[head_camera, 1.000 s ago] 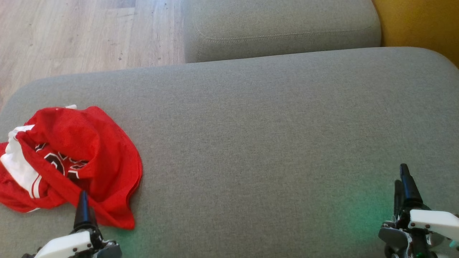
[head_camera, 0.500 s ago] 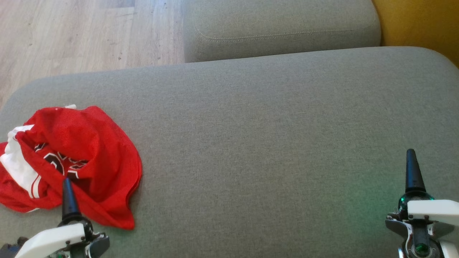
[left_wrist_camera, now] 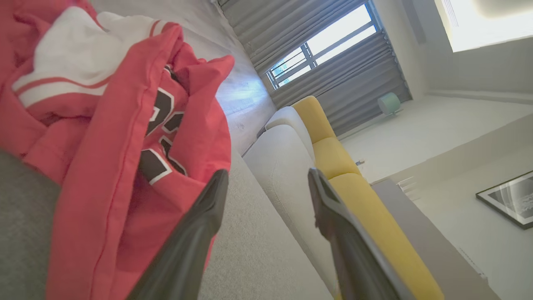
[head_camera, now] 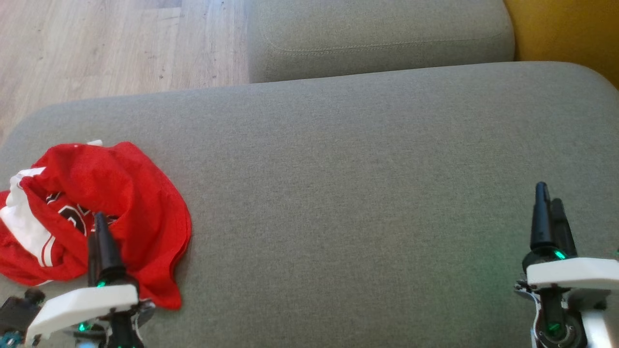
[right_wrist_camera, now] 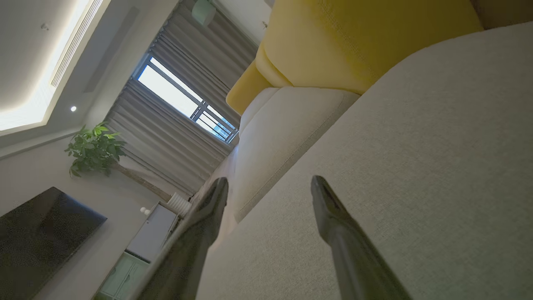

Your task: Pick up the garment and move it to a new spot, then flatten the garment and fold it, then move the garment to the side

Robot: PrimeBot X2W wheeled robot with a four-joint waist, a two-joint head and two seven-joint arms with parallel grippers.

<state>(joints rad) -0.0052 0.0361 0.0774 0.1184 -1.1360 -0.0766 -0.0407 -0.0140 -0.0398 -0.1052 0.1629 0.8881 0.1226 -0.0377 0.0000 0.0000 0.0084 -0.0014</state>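
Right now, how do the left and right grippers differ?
Place: left gripper hangs over the red garment, at its near edge; right gripper hangs over bare grey cushion, clear of it. Wrist views: left gripper has red cloth beside one finger; right gripper has cushion between its fingers. Both open, holding nothing.

A broad grey seat cushion [head_camera: 338, 193] lies flat. Beyond its far edge sits a smaller grey cushion [head_camera: 377, 38], with wooden floor [head_camera: 96, 48] off the far left corner and a yellow cushion [head_camera: 566, 29] off the far right. Grey curtains [right_wrist_camera: 158, 146] frame a window [right_wrist_camera: 183, 104], and a leafy plant [right_wrist_camera: 93, 148] stands beside them.
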